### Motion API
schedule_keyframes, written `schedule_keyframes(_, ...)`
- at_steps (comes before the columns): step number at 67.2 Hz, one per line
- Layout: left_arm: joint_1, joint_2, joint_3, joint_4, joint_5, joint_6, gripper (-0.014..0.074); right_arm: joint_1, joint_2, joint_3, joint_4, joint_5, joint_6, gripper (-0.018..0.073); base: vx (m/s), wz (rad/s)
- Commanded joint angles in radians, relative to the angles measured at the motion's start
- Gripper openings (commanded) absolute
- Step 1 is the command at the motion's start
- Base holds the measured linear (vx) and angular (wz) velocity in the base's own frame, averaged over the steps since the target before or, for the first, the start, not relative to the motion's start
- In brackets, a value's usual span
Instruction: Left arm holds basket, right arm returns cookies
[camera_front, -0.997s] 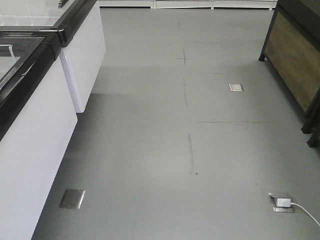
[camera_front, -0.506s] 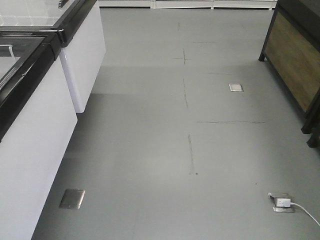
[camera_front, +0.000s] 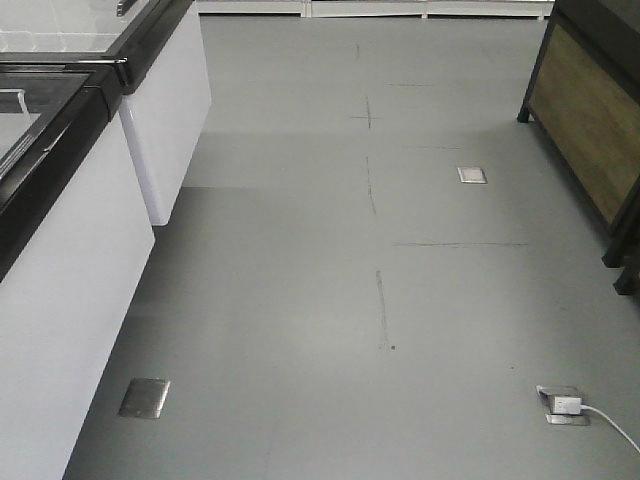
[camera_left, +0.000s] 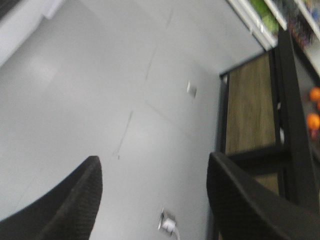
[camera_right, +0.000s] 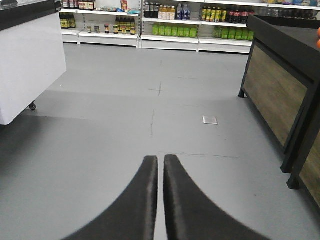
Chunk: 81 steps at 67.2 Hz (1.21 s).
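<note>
The basket and the cookies are out of view in every frame. In the left wrist view my left gripper (camera_left: 154, 160) hangs open over the grey floor, its two black fingers (camera_left: 75, 200) wide apart with nothing between them. The picture there is blurred. In the right wrist view my right gripper (camera_right: 160, 158) is shut, its fingertips almost touching and holding nothing, pointed down the aisle. Neither arm shows in the front view.
A white chest freezer with a black rim (camera_front: 60, 300) lines the left side. On the right stands a black display stand with wood panels (camera_front: 590, 130). A floor socket with a white plug and cable (camera_front: 562, 404) lies at the near right. Bottle shelves (camera_right: 170, 20) close the far end.
</note>
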Motion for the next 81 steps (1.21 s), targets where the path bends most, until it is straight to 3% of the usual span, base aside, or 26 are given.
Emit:
schedule_keyframes(1, 0.139, -0.005, -0.077, -0.142, 0.039, 0.058, 0.0433, -0.004, -0.006, 0.011, -0.006, -0.072, -0.005, 0.0004, 0.0, 0.0)
schedule_keyframes(9, 0.333, 0.0, -0.11, -0.286, 0.104, 0.111, 0.0433, -0.004, -0.006, 0.011, -0.006, -0.072, -0.005, 0.0004, 0.0, 0.0)
schedule_keyframes(16, 0.454, 0.001, -0.115, -0.376, 0.139, 0.172, 0.0433, -0.004, -0.006, 0.011, -0.006, -0.072, -0.005, 0.0004, 0.0, 0.0)
schedule_keyframes(29, 0.606, 0.035, -0.115, -0.447, 0.153, 0.206, 0.0433, -0.004, -0.006, 0.011, -0.006, -0.072, -0.005, 0.0004, 0.0, 0.0)
schedule_keyframes(33, 0.647, 0.065, -0.115, -0.505, 0.162, 0.215, 0.0433, -0.004, -0.006, 0.011, -0.006, -0.072, -0.005, 0.0004, 0.0, 0.0)
schedule_keyframes(40, 0.71, 0.133, -0.115, -0.675, 0.201, 0.282, 0.0433, -0.004, -0.006, 0.011, -0.006, -0.072, -0.005, 0.0004, 0.0, 0.0)
schedule_keyframes(47, 0.741, 0.194, -0.115, -0.81, 0.231, 0.361, 0.0437, -0.004, -0.006, 0.011, -0.006, -0.072, -0.005, 0.0004, 0.0, 0.0)
schedule_keyframes(57, 0.745, 0.277, -0.115, -0.914, 0.239, 0.395, 0.0482, -0.004, -0.006, 0.011, -0.006, -0.072, -0.005, 0.0004, 0.0, 0.0)
schedule_keyframes(81, 0.738, 0.414, -0.125, -1.012, 0.24, 0.478, 0.0578, -0.004, -0.006, 0.011, -0.006, -0.072, -0.005, 0.0004, 0.0, 0.0)
